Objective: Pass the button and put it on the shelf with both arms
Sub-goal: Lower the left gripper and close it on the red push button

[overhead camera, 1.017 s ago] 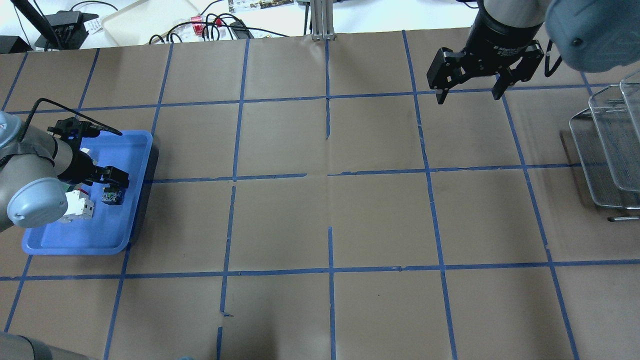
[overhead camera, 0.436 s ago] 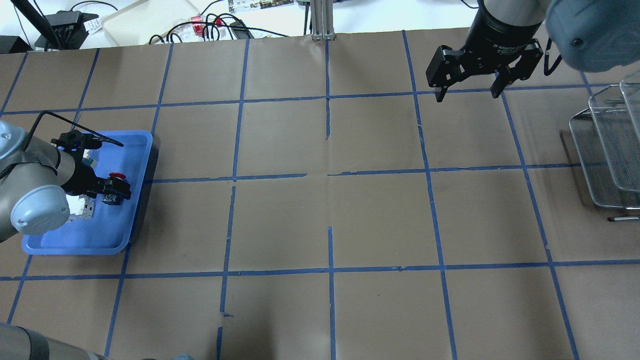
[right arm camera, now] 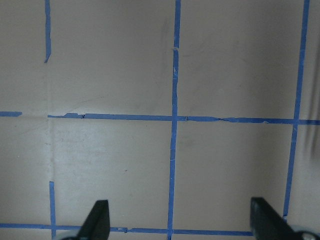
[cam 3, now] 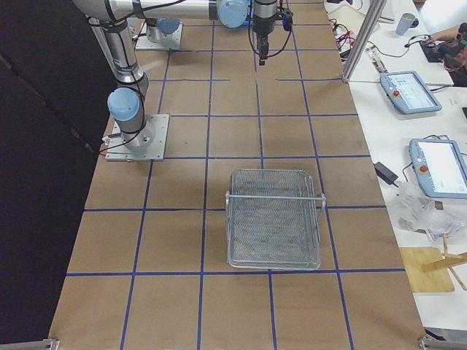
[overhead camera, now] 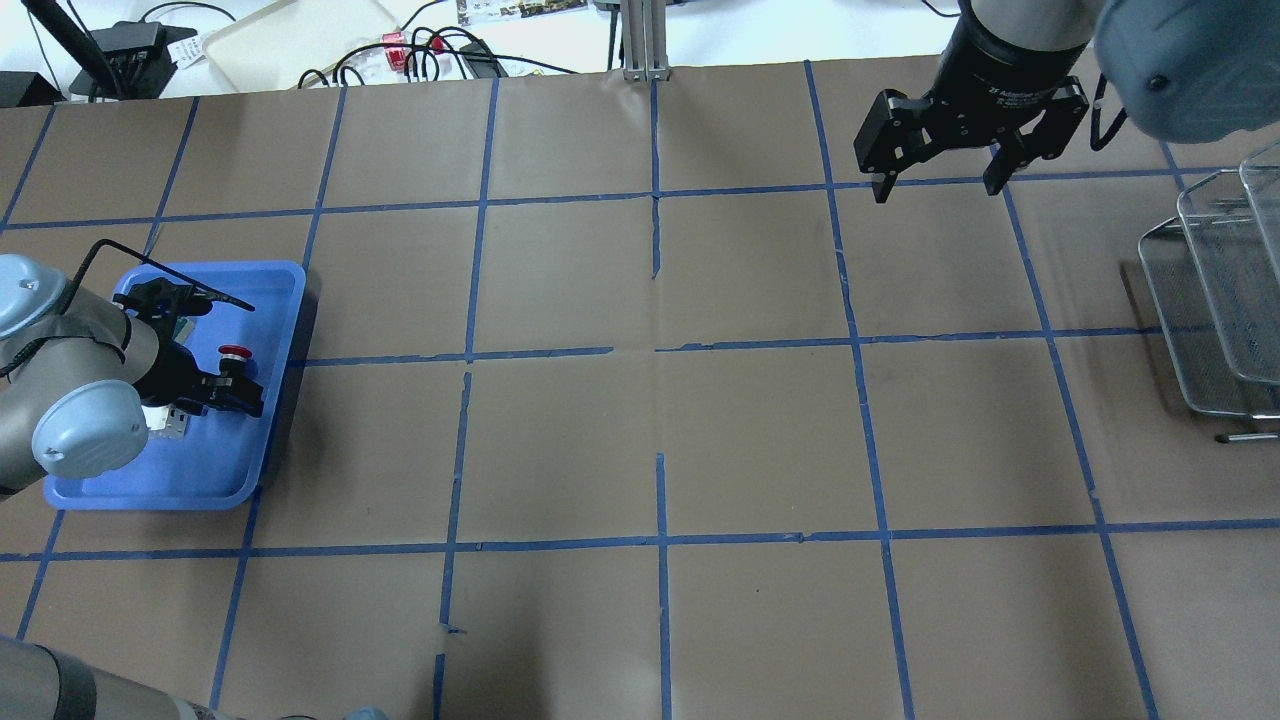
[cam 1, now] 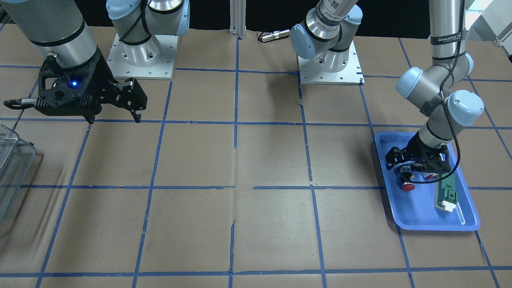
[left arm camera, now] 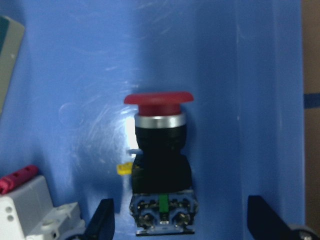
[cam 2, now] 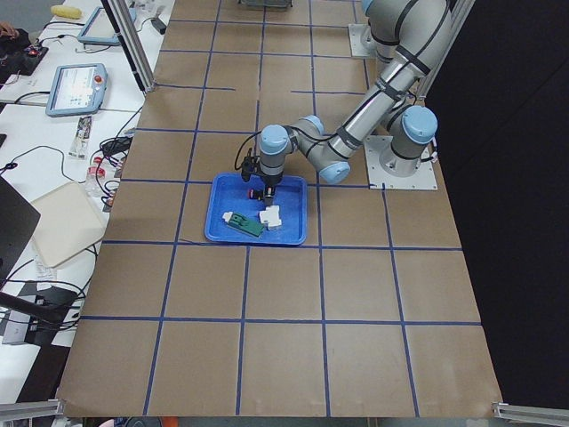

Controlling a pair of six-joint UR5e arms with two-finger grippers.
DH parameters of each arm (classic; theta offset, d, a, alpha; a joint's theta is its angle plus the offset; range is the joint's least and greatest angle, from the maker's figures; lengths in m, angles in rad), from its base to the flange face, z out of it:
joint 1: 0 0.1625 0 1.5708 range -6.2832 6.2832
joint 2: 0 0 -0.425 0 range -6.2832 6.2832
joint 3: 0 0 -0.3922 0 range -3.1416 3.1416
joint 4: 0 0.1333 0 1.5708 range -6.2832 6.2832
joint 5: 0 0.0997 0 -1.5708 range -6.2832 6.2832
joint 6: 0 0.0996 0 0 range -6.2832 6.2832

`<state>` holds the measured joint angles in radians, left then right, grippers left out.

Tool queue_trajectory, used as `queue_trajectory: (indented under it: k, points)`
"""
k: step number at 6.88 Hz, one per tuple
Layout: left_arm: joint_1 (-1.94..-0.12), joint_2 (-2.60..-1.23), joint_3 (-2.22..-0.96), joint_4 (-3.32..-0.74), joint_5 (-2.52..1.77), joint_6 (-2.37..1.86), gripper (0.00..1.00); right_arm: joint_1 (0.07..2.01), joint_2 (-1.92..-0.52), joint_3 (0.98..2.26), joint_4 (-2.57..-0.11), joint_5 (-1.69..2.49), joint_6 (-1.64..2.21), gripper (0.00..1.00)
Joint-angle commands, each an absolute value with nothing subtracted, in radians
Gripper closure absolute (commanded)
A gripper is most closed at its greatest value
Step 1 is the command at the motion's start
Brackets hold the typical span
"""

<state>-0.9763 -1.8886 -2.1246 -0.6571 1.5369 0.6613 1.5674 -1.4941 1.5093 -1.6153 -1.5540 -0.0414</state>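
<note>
The button (left arm camera: 160,150) lies on its side in the blue tray (overhead camera: 290,300), red cap pointing away from my left gripper. Its cap also shows in the overhead view (overhead camera: 234,352) and in the front view (cam 1: 407,186). My left gripper (left arm camera: 182,222) is open, with one finger on each side of the button's end piece and not touching it. It also shows in the overhead view (overhead camera: 230,388). My right gripper (overhead camera: 937,190) is open and empty, high over the table's far right. The wire-mesh shelf (cam 3: 273,219) stands at the right end, also seen in the overhead view (overhead camera: 1200,300).
The tray also holds a white-and-red block (left arm camera: 30,205) close beside the left finger and a green-and-white part (cam 1: 448,196). The tray wall (left arm camera: 270,100) runs close to the right finger. Cables and boxes (overhead camera: 420,50) lie beyond the table's far edge.
My left gripper has come down inside the tray and now stands over the button's end piece. The right gripper has hardly moved.
</note>
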Motion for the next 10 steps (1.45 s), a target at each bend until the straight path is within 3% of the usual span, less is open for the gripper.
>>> queue_trajectory:
  k: [1,2,7,8,9,10]
  points:
    - [-0.974,-1.89,-2.12,-0.655,1.536,0.66,0.18,1.568,-1.494,1.509,-1.615,-1.554,-0.041,0.0]
    - [-0.974,-1.89,-2.128,-0.64,1.529,0.658,0.23,1.568,-1.494,1.509,-1.615,-1.554,-0.041,0.0]
    - [-0.966,-1.873,-2.177,-0.508,1.497,0.742,0.23,1.568,-1.494,1.509,-1.615,-1.554,-0.043,0.0]
    - [-0.957,-1.879,-2.177,-0.508,1.496,0.741,0.4,1.568,-1.494,1.509,-1.615,-1.554,-0.041,0.0]
    - [-0.957,-1.881,-2.175,-0.508,1.496,0.742,0.65,1.568,-1.494,1.509,-1.615,-1.554,-0.041,0.0]
    - [-0.957,-1.882,-2.175,-0.508,1.496,0.744,0.84,1.568,-1.494,1.509,-1.615,-1.552,-0.041,0.0]
